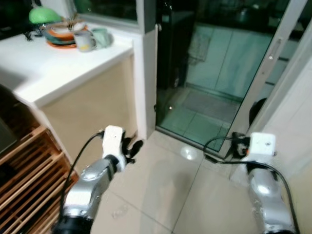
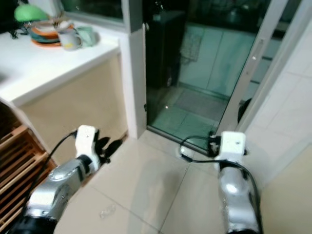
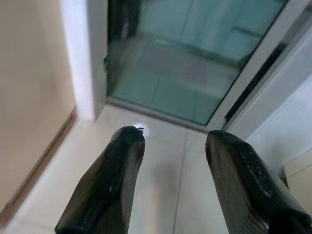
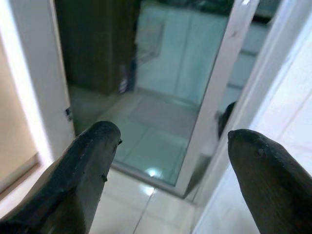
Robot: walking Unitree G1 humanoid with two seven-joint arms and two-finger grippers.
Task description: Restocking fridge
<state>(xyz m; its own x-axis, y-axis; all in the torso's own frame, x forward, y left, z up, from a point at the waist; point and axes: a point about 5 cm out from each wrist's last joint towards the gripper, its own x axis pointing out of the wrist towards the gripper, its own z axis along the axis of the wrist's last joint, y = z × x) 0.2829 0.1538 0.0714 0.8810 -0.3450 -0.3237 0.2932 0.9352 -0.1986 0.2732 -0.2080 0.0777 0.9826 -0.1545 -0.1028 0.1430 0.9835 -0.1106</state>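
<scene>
Black fingers (image 3: 117, 180) of both grippers spread, empty, toward glass door (image 1: 214, 73).

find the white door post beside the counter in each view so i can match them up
Left eye: white door post, upper middle, right of the counter.
Right eye: upper middle, shifted left.
Left wrist: beyond the left end effector.
Right wrist: beyond the right end effector.
Shared landmark: glass sliding door.

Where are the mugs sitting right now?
The two mugs stand on the white counter at the robot's far left, right beside a stack of colourful plates with a green bowl behind.
</scene>
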